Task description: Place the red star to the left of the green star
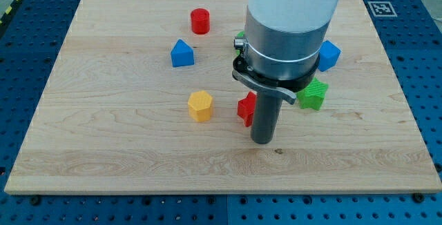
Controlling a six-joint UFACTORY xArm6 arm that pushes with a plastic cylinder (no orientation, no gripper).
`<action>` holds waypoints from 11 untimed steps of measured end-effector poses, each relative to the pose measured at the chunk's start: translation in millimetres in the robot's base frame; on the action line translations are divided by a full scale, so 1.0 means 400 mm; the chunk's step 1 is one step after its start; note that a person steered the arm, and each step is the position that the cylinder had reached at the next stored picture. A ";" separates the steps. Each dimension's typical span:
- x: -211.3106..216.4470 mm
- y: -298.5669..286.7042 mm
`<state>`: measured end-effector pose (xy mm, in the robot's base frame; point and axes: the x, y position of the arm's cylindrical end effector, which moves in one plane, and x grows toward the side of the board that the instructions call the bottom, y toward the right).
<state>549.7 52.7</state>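
The red star (245,108) lies near the middle of the wooden board (124,149), partly hidden behind my rod. The green star (313,94) lies to the view's right of it, partly hidden by the arm's body. My tip (263,141) rests on the board just below and right of the red star, close to it or touching it. The rod stands between the two stars, nearer the red one.
A yellow hexagon block (200,105) lies left of the red star. A blue block with a peaked top (182,53) and a red cylinder (200,21) lie toward the view's top. A blue block (329,54) and a sliver of another green block (239,36) show beside the arm.
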 end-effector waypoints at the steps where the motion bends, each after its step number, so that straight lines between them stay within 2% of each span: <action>1: -0.017 -0.071; 2: -0.033 -0.135; 4: -0.043 -0.120; 5: -0.075 -0.093; 10: -0.090 0.143; 11: -0.133 0.143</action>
